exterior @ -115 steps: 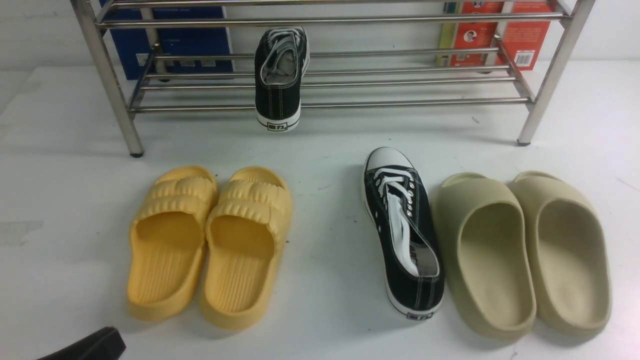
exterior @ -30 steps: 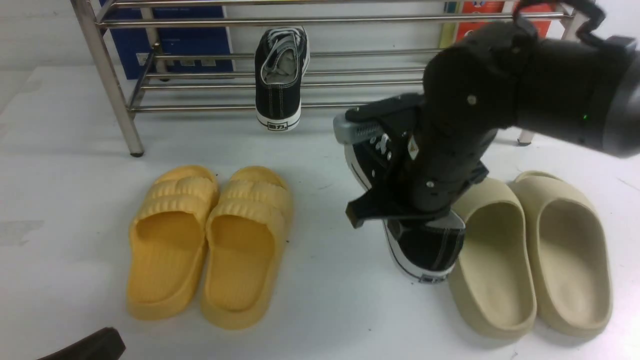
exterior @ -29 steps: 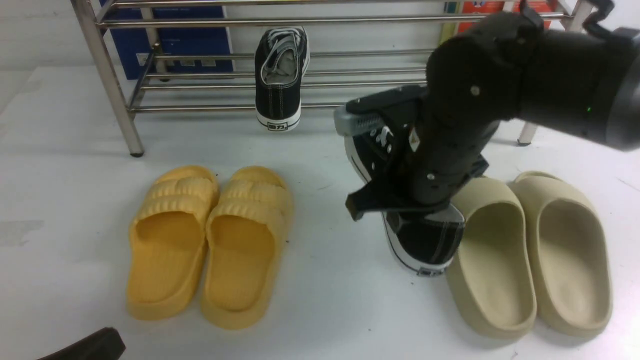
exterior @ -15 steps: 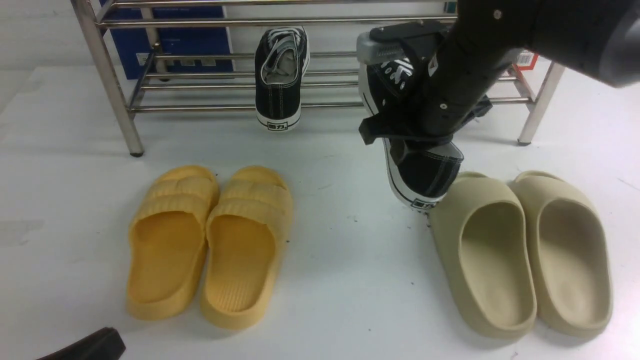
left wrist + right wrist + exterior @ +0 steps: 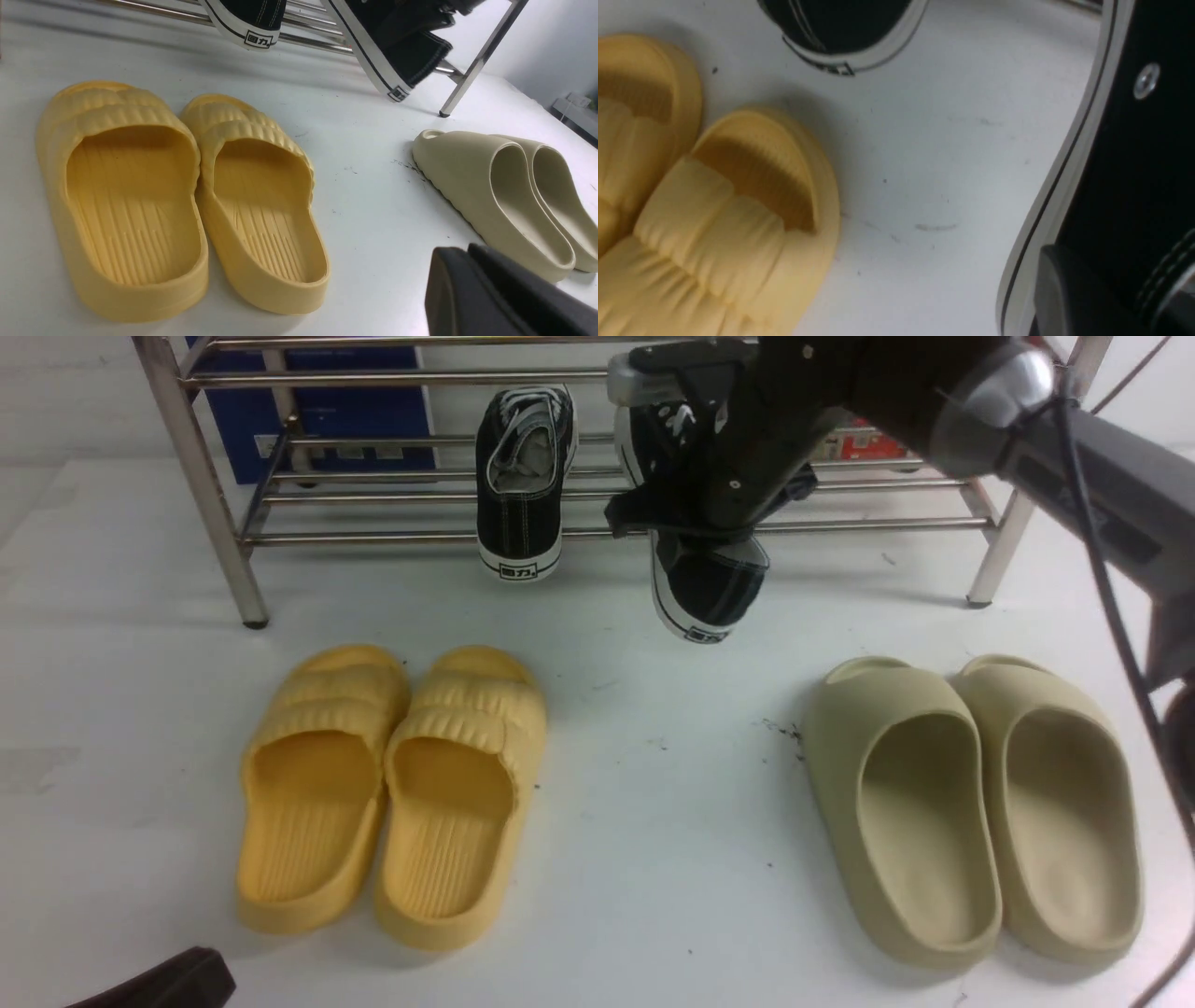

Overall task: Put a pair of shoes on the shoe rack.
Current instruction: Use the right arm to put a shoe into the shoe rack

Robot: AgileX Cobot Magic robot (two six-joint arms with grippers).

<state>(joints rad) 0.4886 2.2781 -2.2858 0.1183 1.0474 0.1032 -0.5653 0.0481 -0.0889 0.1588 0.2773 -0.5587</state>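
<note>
Carrying black canvas sneaker (image 5: 714, 581), clamped in the right gripper (image 5: 714, 527), toward steel-bar rack (image 5: 868, 525); insufficient lift could catch its drooping heel on the near bar.

You get bright, even light with soft shadows beside the yellow slides (image 5: 322, 803), while the right wrist view looks blurred.
</note>
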